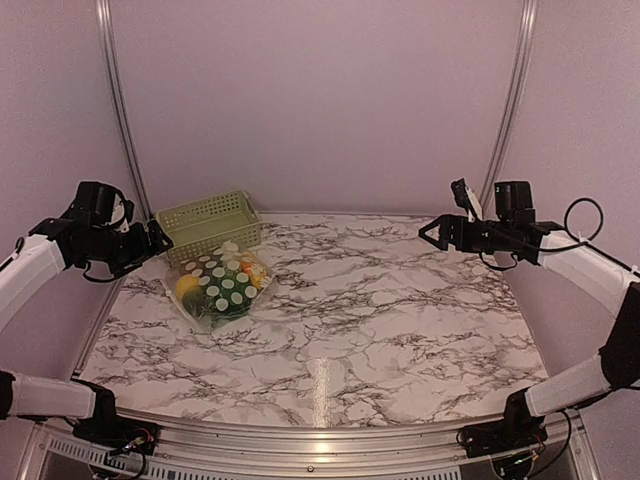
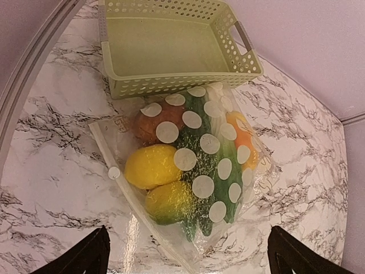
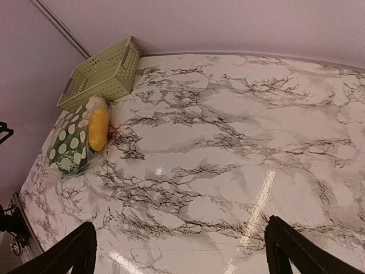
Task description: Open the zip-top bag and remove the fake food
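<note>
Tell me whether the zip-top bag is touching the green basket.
Touching. In the left wrist view the far end of the zip-top bag presses against the basket, no table between.

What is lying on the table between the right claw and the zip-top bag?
Nothing: only bare marble tabletop separates the right claw from the zip-top bag, as the top view shows.

I'm working in a robot lab cell, not anyone's kitchen. The tabletop (image 1: 400,330) is a glossy marble-print sheet that catches the overhead light. Plain lilac walls (image 1: 320,100) close it in, with bare metal uprights (image 1: 118,100) running up the corners. A white left arm (image 1: 35,265) and right arm (image 1: 590,268) are mounted at the near edge, and a loose black cable (image 1: 585,212) loops off the right one. The only props are a green plastic basket (image 1: 205,222) and a zip-top bag (image 1: 222,282) of fake food (image 2: 153,165).
</note>
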Controlling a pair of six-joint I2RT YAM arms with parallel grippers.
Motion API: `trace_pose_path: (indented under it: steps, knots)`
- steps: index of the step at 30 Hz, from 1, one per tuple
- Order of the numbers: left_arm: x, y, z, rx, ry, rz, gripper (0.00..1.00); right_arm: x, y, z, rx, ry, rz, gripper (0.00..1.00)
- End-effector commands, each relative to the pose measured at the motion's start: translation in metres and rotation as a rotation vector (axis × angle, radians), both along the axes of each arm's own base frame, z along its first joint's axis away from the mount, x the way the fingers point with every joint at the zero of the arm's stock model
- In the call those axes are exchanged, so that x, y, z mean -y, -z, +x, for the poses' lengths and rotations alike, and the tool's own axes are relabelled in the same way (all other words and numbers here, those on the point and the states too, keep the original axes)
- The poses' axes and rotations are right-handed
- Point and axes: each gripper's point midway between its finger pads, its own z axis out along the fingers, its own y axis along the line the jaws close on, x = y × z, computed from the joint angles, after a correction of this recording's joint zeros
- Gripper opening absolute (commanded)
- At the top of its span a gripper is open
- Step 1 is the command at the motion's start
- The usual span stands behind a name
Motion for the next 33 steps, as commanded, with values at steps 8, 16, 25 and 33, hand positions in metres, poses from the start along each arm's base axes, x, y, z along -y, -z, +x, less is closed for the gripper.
trace_pose_path:
  steps: [8,16,25,33]
  knots:
    - [0.02,0.049,-0.038,-0.072,0.052,-0.157,0.99,-0.018,0.001,-0.004,-0.018,-0.089,0.042,1.0]
    - [0.027,0.09,-0.058,-0.108,0.012,-0.291,0.98,-0.022,0.011,-0.008,-0.045,-0.112,0.05,1.0]
    - [0.026,0.126,-0.037,-0.134,-0.064,-0.383,0.77,-0.024,0.016,-0.005,-0.063,-0.123,0.048,1.0]
    - [0.015,0.144,-0.012,-0.13,-0.143,-0.393,0.54,-0.024,0.016,-0.001,-0.065,-0.119,0.046,1.0]
